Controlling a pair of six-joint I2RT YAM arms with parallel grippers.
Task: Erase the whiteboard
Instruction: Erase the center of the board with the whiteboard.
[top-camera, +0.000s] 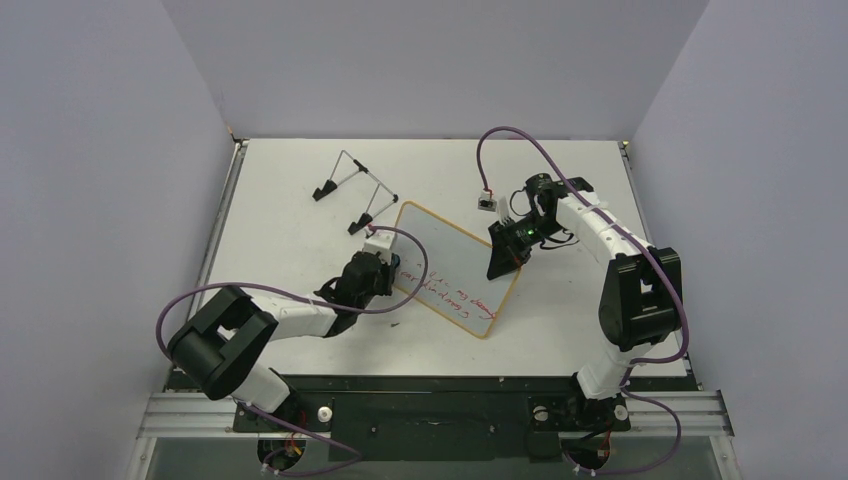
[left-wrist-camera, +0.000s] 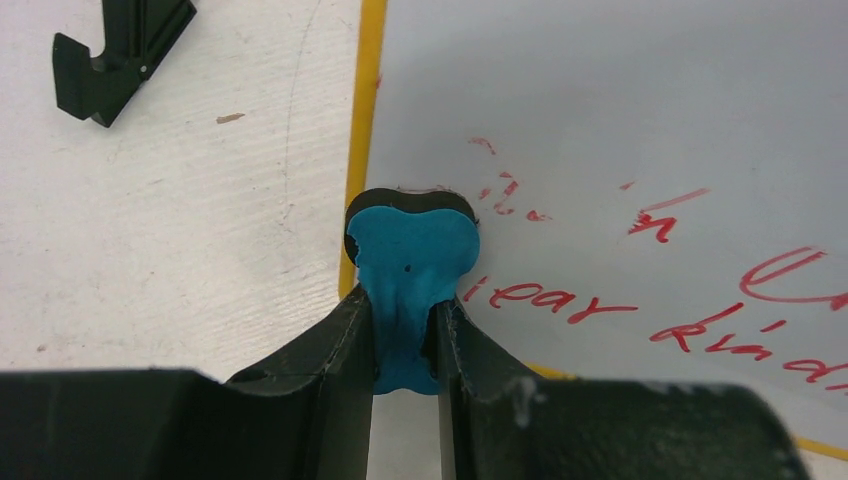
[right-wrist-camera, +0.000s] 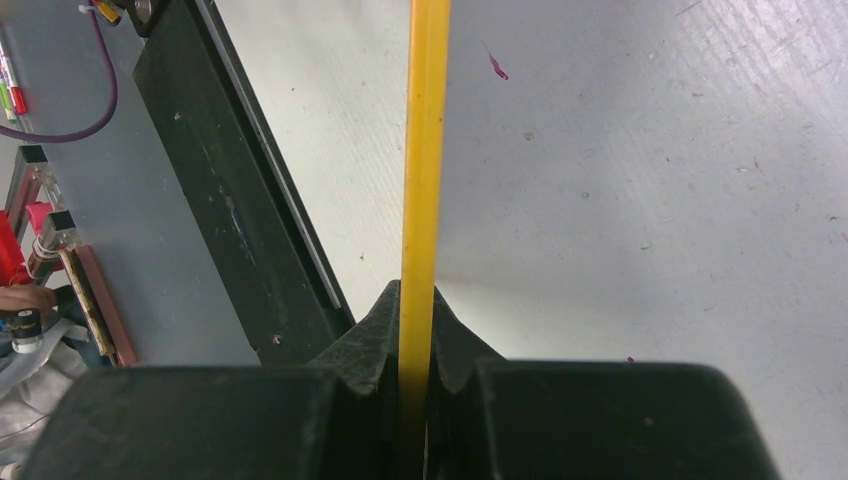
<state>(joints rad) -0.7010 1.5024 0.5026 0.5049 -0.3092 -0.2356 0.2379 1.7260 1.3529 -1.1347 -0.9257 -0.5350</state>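
White table (top-camera: 560, 330) beneath: the left gripper (left-wrist-camera: 405, 325), pinched tight on a blue eraser (left-wrist-camera: 412, 250) at the left rim of the whiteboard (top-camera: 445, 245), should press flat and sweep across the red writing (left-wrist-camera: 560, 305). The right gripper (right-wrist-camera: 420, 320), clamped on the opposite rim, steadies the board.

— What sits on the table (top-camera: 290, 300) in the top view?
— A wire stand (top-camera: 372, 174), upper left of centre, on black feet. One foot (left-wrist-camera: 120, 55) shows at the upper left of the left wrist view.
— And the blue thing?
— An eraser (left-wrist-camera: 415, 265), centre of that view: blue foam with a black edge along its top, pinched narrow in its lower half.
— Anything smaller?
— A brown speck (left-wrist-camera: 230, 118) on the table, up and left of the eraser. A purple speck (right-wrist-camera: 497, 66) near the top of the right wrist view, and a black rail (right-wrist-camera: 240, 200) slanting down its left side.
— Around it all?
— Pale lilac walls (top-camera: 100, 150).
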